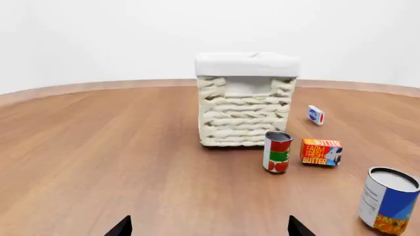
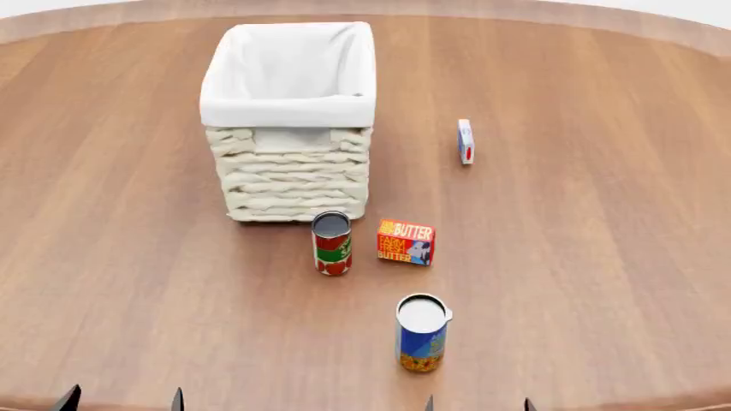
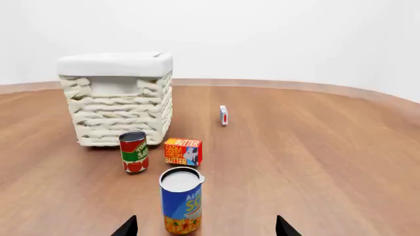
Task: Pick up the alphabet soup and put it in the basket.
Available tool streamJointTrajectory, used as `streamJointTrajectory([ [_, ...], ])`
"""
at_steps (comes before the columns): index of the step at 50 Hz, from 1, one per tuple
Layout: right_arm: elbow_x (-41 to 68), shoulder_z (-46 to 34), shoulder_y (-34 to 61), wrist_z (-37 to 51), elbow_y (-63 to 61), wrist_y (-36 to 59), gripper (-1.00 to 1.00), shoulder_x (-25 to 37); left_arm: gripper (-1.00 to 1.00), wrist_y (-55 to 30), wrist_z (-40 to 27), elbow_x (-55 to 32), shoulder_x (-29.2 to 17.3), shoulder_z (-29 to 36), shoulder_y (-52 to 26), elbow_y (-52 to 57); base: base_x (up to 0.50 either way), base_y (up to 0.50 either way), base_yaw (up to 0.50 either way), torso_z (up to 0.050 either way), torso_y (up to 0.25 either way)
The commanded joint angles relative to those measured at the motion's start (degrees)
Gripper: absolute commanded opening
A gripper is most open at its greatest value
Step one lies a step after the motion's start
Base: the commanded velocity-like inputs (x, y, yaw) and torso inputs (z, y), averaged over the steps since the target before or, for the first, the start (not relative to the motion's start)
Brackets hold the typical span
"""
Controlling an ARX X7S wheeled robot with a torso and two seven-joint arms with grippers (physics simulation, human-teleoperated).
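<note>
The alphabet soup [image 2: 420, 334], a blue-labelled can with a white top, stands upright on the wooden table near the front edge. It also shows in the right wrist view [image 3: 181, 200] and the left wrist view [image 1: 388, 199]. The cream wicker basket [image 2: 291, 175] with white lining stands behind it to the left; it also shows in the left wrist view [image 1: 246, 105] and the right wrist view [image 3: 118, 105]. My right gripper [image 3: 204, 230] is open, with the can standing just ahead of it, left of centre between the fingertips. My left gripper [image 1: 208, 229] is open and empty over bare table.
A red-and-green can [image 2: 331, 243] with a dark top stands in front of the basket. An orange butter box [image 2: 406, 242] lies beside it. A small white-and-blue box [image 2: 465, 141] stands further back right. The table's front edge [image 2: 639, 402] lies by my fingertips.
</note>
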Motion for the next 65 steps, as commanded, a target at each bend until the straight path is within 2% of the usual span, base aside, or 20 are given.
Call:
streamJointTrajectory([
  [1,0.99,-1.3,0.04,1.29,0.32,-0.31,1.0,0.99,1.0,0.42,-1.13,-0.95,-0.95,1.14,-0.11,-0.51,0.0,0.0,0.0,0.0,0.0],
  [10,6.33,-1.36,-1.8,2.92,-14.84,7.47,1.0,2.53,1.0,-9.94,-4.45,-1.5,-3.02,2.6,4.49,19.37,0.0,0.0,0.0,0.0,0.0],
  [11,7.09,-1.22,-2.35,3.38,-18.99,10.58,1.0,2.88,1.0,-11.77,-4.83,-1.3,-3.29,2.66,5.26,23.18,0.0,0.0,0.0,0.0,0.0],
  [15,8.66,-1.02,-2.77,4.44,-25.45,13.87,1.0,3.53,1.0,-14.14,-5.69,-1.3,-3.94,2.86,6.63,29.79,0.0,0.0,0.0,0.0,0.0],
  [23,12.91,0.11,-2.55,5.71,-36.1,20.3,1.0,4.93,1.0,-22.76,-8.15,3.08,-5.26,5.06,8.76,44.38,0.0,0.0,0.0,0.0,0.0],
  [24,14.47,0.76,-1.31,6.62,-39.99,24.63,1.0,5.45,1.0,-24.12,-8.42,3.98,-5.35,5.69,8.95,46.78,0.0,0.0,0.0,0.0,0.0],
  [26,14.79,0.85,-2.63,6.18,-40.1,22.29,1.0,5.36,1.0,-25.51,-8.69,5.09,-5.58,6.77,9.18,49.61,0.0,0.0,0.0,0.0,0.0],
  [33,18.8,2.25,-2.71,6.34,-44.11,23.61,1.0,6.0,1.0,-27.75,-9.46,6.36,-6.15,8.29,9.42,53.53,0.07,0.0,0.0,0.0,0.0],
  [65,20.87,1.14,-2.52,8.81,-43.86,23.22,1.0,8.27,1.0,-30.19,-11.84,6.14,-7.91,10.22,8.49,54.01,0.5,0.0,0.0,0.0,0.0],
])
